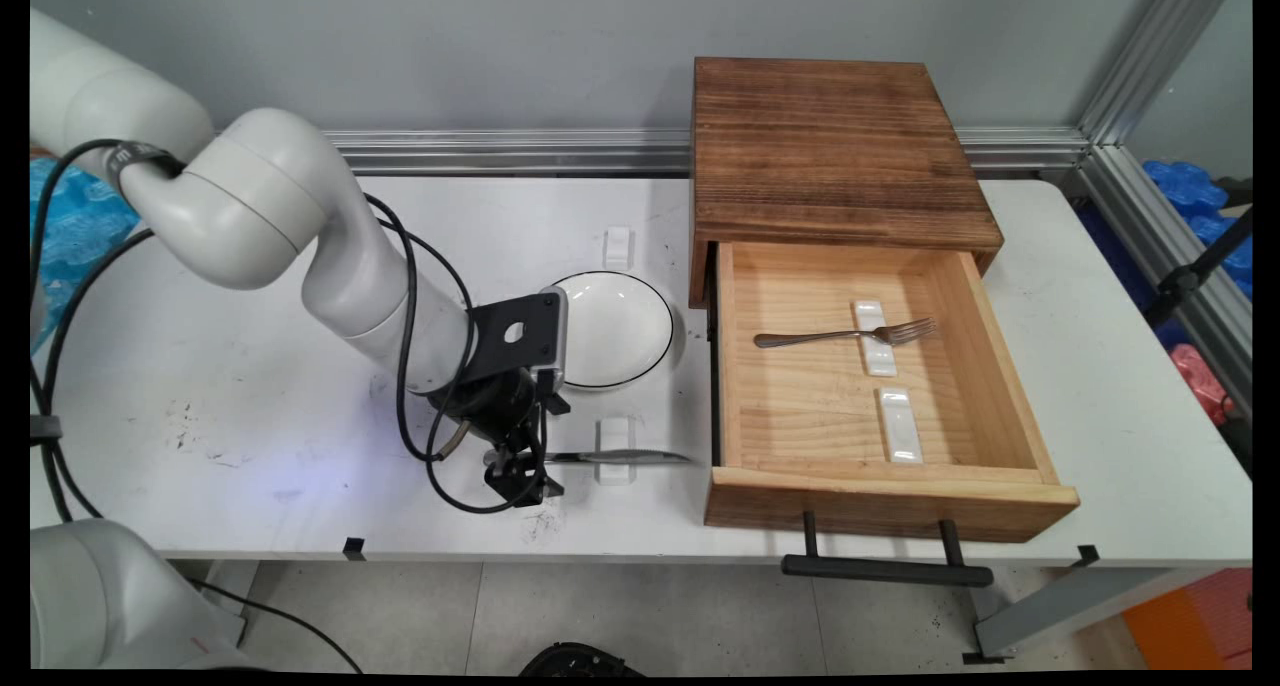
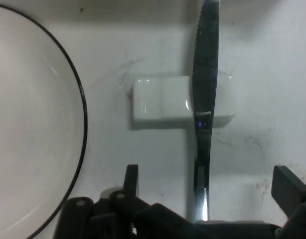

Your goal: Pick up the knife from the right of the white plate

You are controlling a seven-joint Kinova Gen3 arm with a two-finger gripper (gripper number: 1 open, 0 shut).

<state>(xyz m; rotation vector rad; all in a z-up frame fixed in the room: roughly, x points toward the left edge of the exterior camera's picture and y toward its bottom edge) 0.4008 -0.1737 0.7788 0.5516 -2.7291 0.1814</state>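
Observation:
A steel knife [image 1: 620, 456] lies on the table with its blade across a small white rest [image 1: 614, 469], handle pointing left. My gripper [image 1: 520, 474] is down at the handle end. In the hand view the gripper [image 2: 208, 181] is open, one finger [image 2: 130, 179] on each side of the knife [image 2: 203, 99], and neither touches it. The blade crosses the right part of the white rest [image 2: 160, 104]. A white plate with a black rim [image 1: 620, 326] sits just beyond the knife, and it shows at the left of the hand view as the plate [image 2: 33, 124].
A wooden cabinet [image 1: 830, 146] stands at the right, its drawer [image 1: 880, 501] pulled open. Inside, a fork [image 1: 845, 336] lies on a white rest [image 1: 878, 358], and a second rest [image 1: 900, 426] is bare. Another white rest [image 1: 618, 246] sits behind the plate.

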